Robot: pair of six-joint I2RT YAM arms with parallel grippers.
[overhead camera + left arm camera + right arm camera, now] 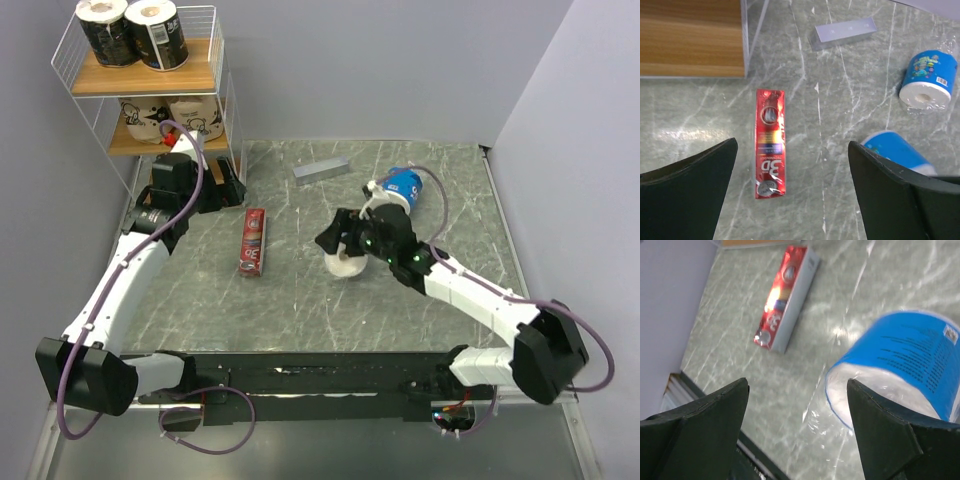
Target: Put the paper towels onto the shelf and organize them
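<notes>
Black rolls (158,35) and tan rolls (195,118) are set on the shelf (140,80). Two are left on the table (300,310): a blue roll (900,360) mid-table, flanked, perhaps touched, by the open right tool (797,390); a second blue roll (929,80) toward the far edge. The left tool (792,145) is held open, empty.

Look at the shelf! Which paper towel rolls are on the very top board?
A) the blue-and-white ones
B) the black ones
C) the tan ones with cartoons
B: the two black rolls stand on the top board of the shelf. The tan cartoon rolls sit one board lower, and the blue-and-white rolls are down on the table.
</notes>
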